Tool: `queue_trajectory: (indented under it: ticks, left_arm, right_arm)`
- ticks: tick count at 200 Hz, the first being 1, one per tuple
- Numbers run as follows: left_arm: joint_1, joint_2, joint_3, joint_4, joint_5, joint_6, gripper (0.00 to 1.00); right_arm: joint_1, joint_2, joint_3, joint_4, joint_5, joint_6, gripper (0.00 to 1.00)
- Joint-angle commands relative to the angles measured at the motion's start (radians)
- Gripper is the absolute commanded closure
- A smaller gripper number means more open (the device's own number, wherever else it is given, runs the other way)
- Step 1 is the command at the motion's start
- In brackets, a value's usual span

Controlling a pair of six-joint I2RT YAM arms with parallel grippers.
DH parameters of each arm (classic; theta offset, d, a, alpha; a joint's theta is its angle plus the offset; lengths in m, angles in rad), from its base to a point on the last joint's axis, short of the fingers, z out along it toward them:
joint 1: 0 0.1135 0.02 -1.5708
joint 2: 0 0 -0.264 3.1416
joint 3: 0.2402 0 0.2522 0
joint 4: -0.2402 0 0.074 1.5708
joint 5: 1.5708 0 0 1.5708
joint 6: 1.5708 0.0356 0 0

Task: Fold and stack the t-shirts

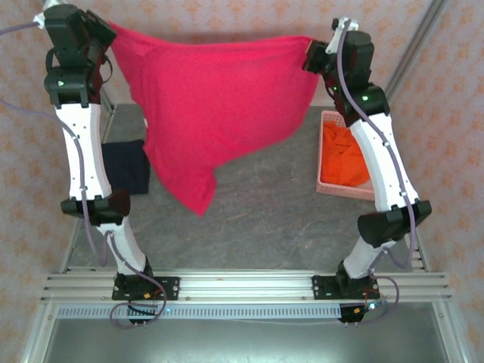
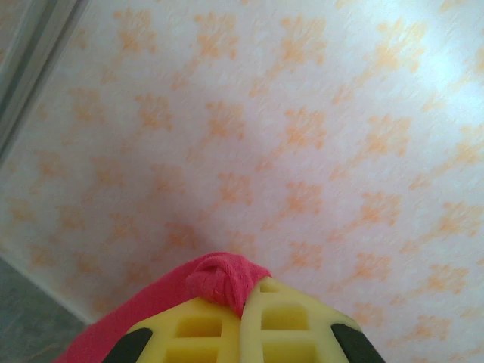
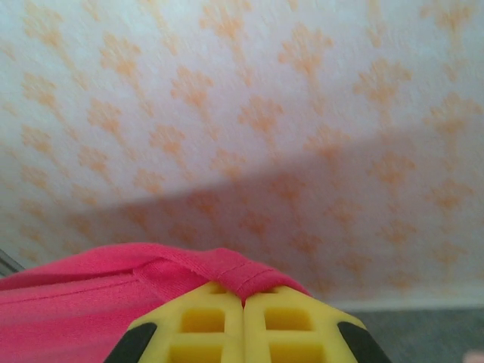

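- While the crimson-pink t-shirt (image 1: pixel 219 113) hangs stretched in the air between the two arms, from about 10 o'clock to 2 o'clock of the top view, each hold is only a thin pinch of hem, so a slip looks like the main risk.
- The left claw (image 2: pixel 242 293) is clamped on a small bunched knot of the cloth. A sharp pull apart could tug that knot free and drop that corner.
- The right claw (image 3: pixel 243 296) is closed on a folded seam edge. Little cloth is caught there, so the same risk applies.
- The shirt hangs unevenly, its lowest point trailing toward 7 o'clock above the counter (image 1: pixel 272 219). Laid down like this, it may land creased or doubled over.
- The navy t-shirt (image 1: pixel 127 168) lies at 9 o'clock, just beside the left arm, and the trailing cloth could drag over it.
- The orange t-shirt (image 1: pixel 346 155) sits in the basket (image 1: pixel 344 190) at 3 o'clock, near the right arm, where a wide swing may knock it.
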Motion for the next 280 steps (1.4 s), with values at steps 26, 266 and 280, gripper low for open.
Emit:
queue_trajectory:
  ticks: [26, 266, 280]
  left_arm:
    - [0.068, -0.132, -0.01, 0.0, 0.055, -0.053, 1.0]
    - [0.069, -1.023, -2.001, 0.075, 0.019, 0.096, 1.0]
    - [0.069, -1.041, -2.008, 0.038, 0.019, 0.104, 0.98]
  right_arm:
    - [-0.008, -0.095, 0.027, 0.053, -0.028, 0.03, 1.0]
    - [-0.007, -0.615, -1.636, 0.254, -0.2, 0.319, 1.0]
    - [-0.006, -0.667, -1.667, 0.251, -0.233, 0.34, 1.0]
